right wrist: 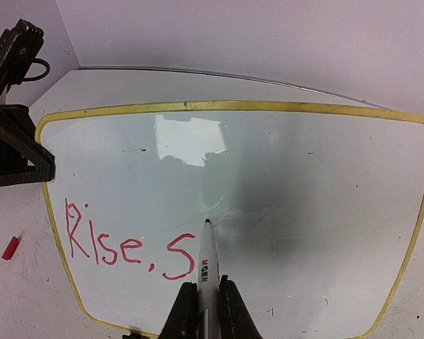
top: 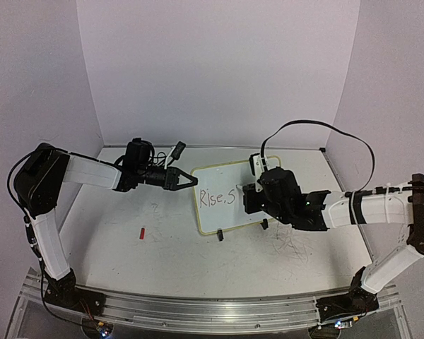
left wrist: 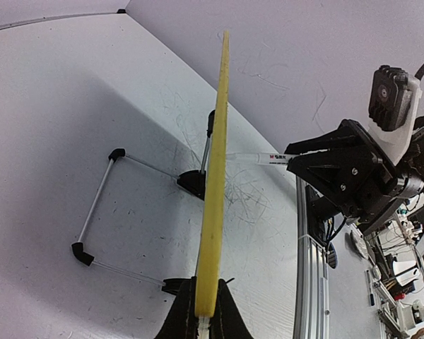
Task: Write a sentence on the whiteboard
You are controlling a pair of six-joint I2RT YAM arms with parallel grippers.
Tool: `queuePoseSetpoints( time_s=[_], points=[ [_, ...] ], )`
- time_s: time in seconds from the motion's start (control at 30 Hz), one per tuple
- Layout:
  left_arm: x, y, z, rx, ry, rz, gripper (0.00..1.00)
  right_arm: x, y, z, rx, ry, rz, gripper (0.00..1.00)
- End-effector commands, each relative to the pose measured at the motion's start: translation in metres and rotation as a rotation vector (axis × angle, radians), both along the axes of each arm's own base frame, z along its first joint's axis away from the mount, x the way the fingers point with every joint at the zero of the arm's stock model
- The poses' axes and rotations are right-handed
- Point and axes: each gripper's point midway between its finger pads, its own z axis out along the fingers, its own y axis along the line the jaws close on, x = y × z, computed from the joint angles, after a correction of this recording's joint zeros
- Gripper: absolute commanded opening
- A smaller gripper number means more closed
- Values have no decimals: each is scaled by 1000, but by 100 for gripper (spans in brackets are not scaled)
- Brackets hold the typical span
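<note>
The whiteboard (top: 222, 194) stands tilted on its black feet mid-table, with a pale yellow rim (right wrist: 219, 106). Red words "Rise, S" (right wrist: 127, 247) are on its lower left. My left gripper (top: 191, 179) is shut on the board's left edge, seen edge-on in the left wrist view (left wrist: 213, 212). My right gripper (right wrist: 203, 300) is shut on a white marker (right wrist: 206, 265). Its tip touches or hovers just over the board, up and right of the "S". The marker also shows in the left wrist view (left wrist: 258, 158).
A red marker cap (top: 142, 232) lies on the scribbled white tabletop left of the board, also in the right wrist view (right wrist: 10, 247). The board's wire stand (left wrist: 102, 205) sits behind it. An aluminium rail (top: 212, 307) runs along the near edge. Walls enclose the back and sides.
</note>
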Motion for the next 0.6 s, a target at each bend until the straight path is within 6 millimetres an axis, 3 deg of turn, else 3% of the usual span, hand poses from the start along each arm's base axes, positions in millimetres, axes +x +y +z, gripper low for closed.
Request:
queuePoseSetpoints(
  time_s=[0.0,0.57],
  points=[
    [3,-1,9,14,-8,23,0,-2,-3,1,25,8,-7,0],
    [3,-1,9,14,-8,23,0,-16,-7,-21,20,65,1,0]
  ],
)
